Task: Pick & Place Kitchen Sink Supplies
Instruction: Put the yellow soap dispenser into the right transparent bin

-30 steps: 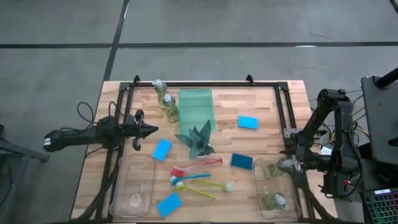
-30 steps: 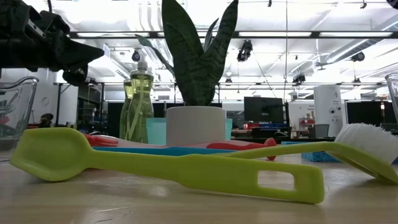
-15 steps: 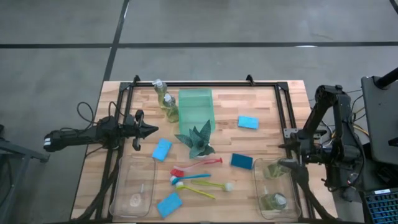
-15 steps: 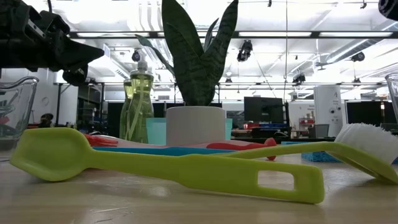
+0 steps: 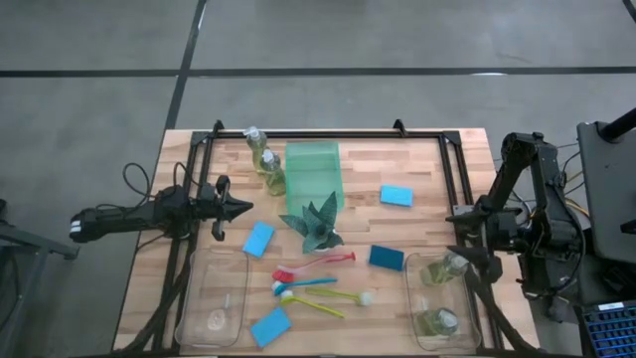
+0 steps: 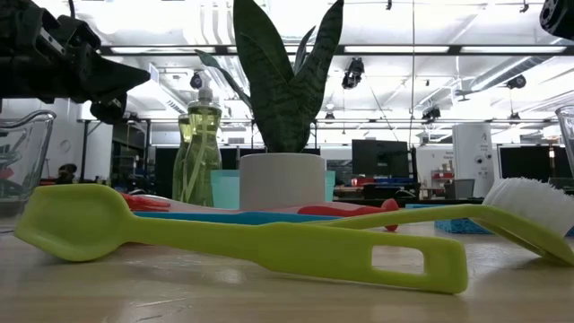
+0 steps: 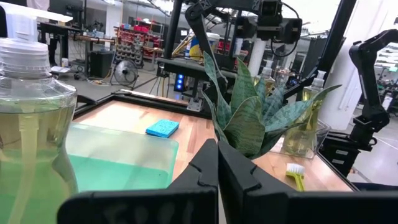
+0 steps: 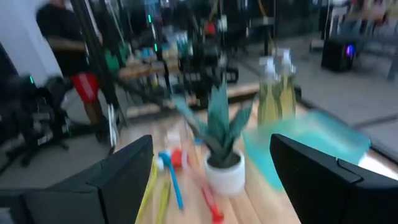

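High view first: we see the right clear bin (image 5: 444, 301) at the table's front right corner holding two soap bottles, one (image 5: 446, 268) near its far end and one (image 5: 440, 321) near its near end. We see the right gripper (image 5: 475, 244) just above and beside that bin's far end, fingers spread wide apart, nothing between them. The left clear bin (image 5: 213, 298) at the front left shows no supplies inside that we can make out, only a faint mark on its floor. The translucent green tray (image 5: 313, 177) stands at the back centre and looks empty; two more soap bottles (image 5: 266, 164) stand touching each other just left of it. The potted plant (image 5: 316, 225) sits right in front of the tray. We count four blue sponges loose on the wood: one (image 5: 396, 195) right of the tray, one (image 5: 387, 258) near the right bin, one (image 5: 258, 239) left of the plant, one (image 5: 269, 325) at the front beside the left bin. The red brush (image 5: 314, 266), blue brush (image 5: 304, 284) and yellow brush (image 5: 326, 298) lie together between the bins. The left gripper (image 5: 241, 208) hangs over the table's left side, fingers pressed together, empty.
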You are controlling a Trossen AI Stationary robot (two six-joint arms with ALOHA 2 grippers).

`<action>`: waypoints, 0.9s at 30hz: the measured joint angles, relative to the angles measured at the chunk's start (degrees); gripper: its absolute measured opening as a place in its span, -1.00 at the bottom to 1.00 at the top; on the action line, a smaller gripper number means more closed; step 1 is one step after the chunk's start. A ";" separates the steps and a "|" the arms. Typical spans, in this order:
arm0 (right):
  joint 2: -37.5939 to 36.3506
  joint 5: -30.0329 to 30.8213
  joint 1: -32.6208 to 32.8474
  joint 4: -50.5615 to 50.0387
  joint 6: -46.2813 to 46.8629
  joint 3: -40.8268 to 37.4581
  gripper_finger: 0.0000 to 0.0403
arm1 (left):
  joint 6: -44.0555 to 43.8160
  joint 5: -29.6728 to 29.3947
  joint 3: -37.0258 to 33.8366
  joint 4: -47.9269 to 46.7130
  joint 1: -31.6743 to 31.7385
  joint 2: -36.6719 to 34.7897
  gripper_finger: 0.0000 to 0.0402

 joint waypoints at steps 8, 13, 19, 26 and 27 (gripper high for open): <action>-0.68 6.11 -1.46 1.88 -2.05 0.00 0.57 | 0.00 0.00 0.02 -0.02 0.00 -0.02 -1.00; -0.78 6.19 -3.74 3.00 -8.36 1.78 0.51 | 0.00 0.00 0.01 -0.02 0.00 0.00 -1.00; -1.51 6.23 -8.15 2.99 -10.22 4.18 0.44 | 0.00 0.00 0.00 -0.02 0.00 0.00 -1.00; -1.53 6.23 -16.62 2.99 -12.62 4.56 0.39 | 0.00 0.00 0.01 -0.02 0.00 -0.01 -1.00; -1.43 6.25 -17.93 3.01 -12.49 4.47 0.38 | 0.00 0.00 0.00 0.00 0.02 0.00 -1.00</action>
